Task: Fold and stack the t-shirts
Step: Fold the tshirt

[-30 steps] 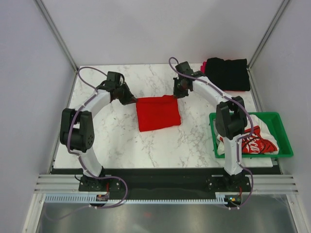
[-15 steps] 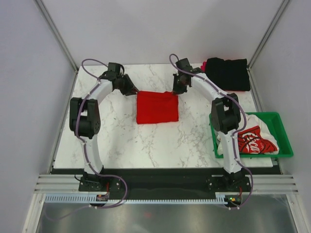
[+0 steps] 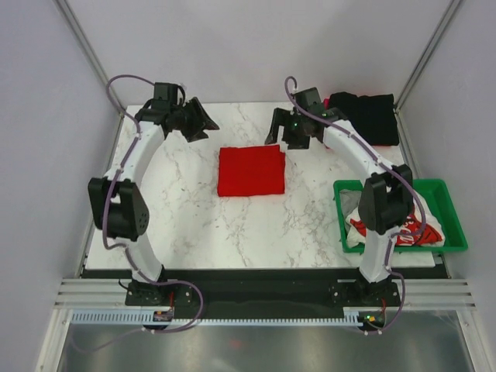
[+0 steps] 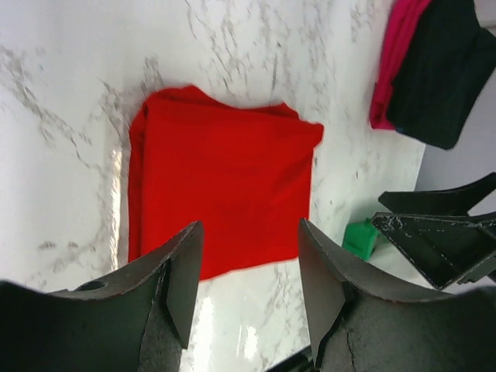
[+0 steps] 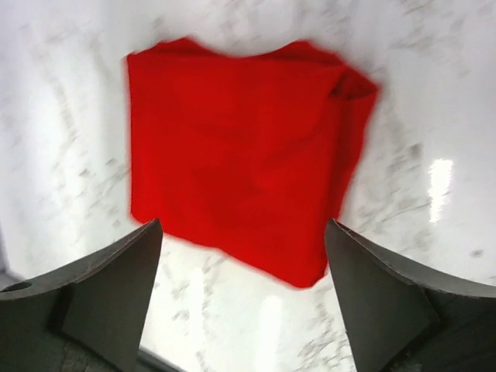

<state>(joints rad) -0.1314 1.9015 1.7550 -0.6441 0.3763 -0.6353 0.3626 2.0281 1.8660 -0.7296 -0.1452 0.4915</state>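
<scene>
A plain red t-shirt (image 3: pixel 250 171) lies folded in a neat square in the middle of the marble table, with neither gripper touching it. My left gripper (image 3: pixel 204 124) hovers open off its back left corner, and in its wrist view the gripper (image 4: pixel 249 226) has nothing between its fingers above the red shirt (image 4: pixel 221 186). My right gripper (image 3: pixel 275 133) hovers open off the back right corner, seen wide apart (image 5: pixel 243 229) over the red shirt (image 5: pixel 240 178). A folded black t-shirt (image 3: pixel 363 116) rests on a magenta one (image 4: pixel 393 66) at the back right.
A green crate (image 3: pixel 453 203) at the right edge holds crumpled white t-shirts with red print (image 3: pixel 403 231), partly hidden by the right arm. The right gripper's fingers (image 4: pixel 438 236) show in the left wrist view. Frame posts stand at both back corners.
Both grippers went from shut on the red shirt's back corners to open and drew up and back from it. The shirt now lies squarer and flat.
</scene>
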